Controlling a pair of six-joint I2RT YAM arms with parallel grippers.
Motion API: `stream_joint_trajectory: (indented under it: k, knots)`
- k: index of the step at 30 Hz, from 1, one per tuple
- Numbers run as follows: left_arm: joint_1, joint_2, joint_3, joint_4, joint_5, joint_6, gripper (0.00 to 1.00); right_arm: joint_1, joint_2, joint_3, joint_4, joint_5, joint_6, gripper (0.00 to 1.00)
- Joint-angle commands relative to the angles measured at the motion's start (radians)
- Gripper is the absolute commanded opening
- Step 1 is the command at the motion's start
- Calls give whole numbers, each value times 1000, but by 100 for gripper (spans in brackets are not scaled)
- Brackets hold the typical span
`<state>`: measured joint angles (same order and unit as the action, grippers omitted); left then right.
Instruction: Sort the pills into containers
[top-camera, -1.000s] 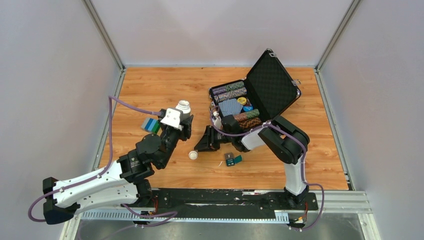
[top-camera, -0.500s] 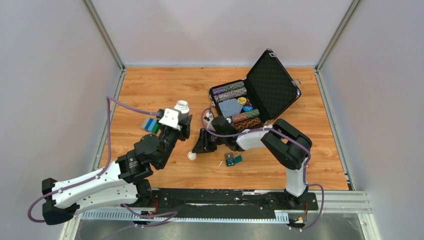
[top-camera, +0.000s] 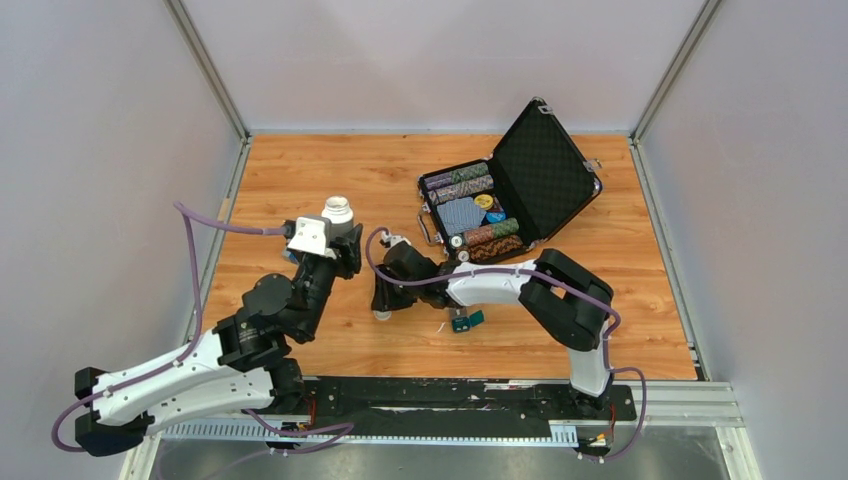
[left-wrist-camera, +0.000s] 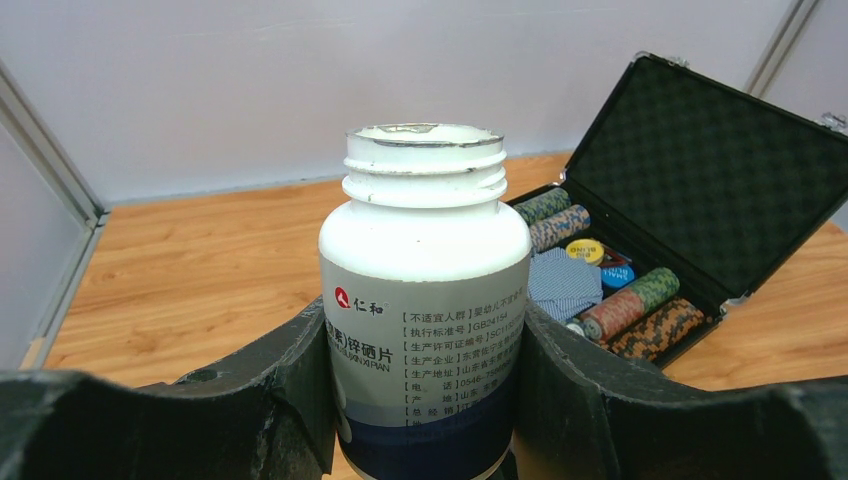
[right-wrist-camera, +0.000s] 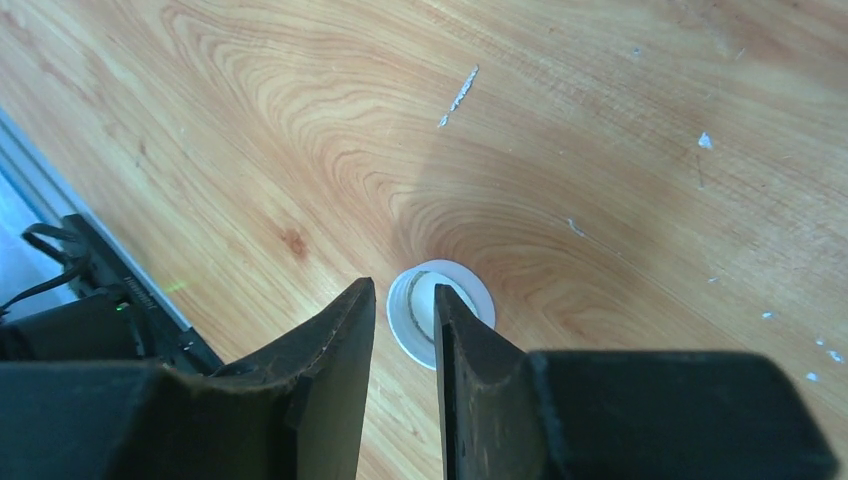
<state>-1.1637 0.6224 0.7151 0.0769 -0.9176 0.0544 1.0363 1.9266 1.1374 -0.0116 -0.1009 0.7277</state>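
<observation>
Left claw (left-wrist-camera: 422, 335) clamps an upright, uncapped white pill bottle (left-wrist-camera: 425, 240) near the bench's (top-camera: 300, 170) left edge. Right claw (right-wrist-camera: 402, 300), fingers slightly parted, straddles the white cap's (right-wrist-camera: 468, 300) rim. The teal box (top-camera: 470, 320) lies open some way to its right, under the right forearm.

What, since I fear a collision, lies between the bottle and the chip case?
The right claw's wrist, with its purple cable, lies between the bottle and the chip case, as the top view shows.
</observation>
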Motion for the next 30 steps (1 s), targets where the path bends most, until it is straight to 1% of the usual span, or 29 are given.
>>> stream_joint_trajectory:
  k: [1,6,14,19,22,24,26,28,29,30]
  knots:
    - [-2,-25,11,27,-41,-3,0,31,35,64,-68,82,-63,30]
    - [-2,-44,4,26,-56,-2,0,53,61,101,-112,117,-77,32]
    - [-2,-63,-7,27,-87,7,0,106,89,160,-209,264,-107,35]
    - [-2,-74,-12,35,-108,13,0,153,127,224,-311,394,-123,34]
    - [-2,-79,-14,42,-105,8,0,175,155,256,-356,449,-133,30]
    - [-2,-76,-14,43,-102,5,0,183,170,269,-372,465,-139,25]
    - [-2,-73,-14,44,-102,2,0,188,182,276,-387,470,-136,17]
    - [-2,-70,-14,44,-101,-3,0,188,185,274,-391,467,-134,5]
    - [-3,-69,-14,43,-100,-6,0,186,184,271,-392,463,-136,0]
    - [-3,-68,-14,43,-100,-6,0,183,176,266,-390,455,-136,0]
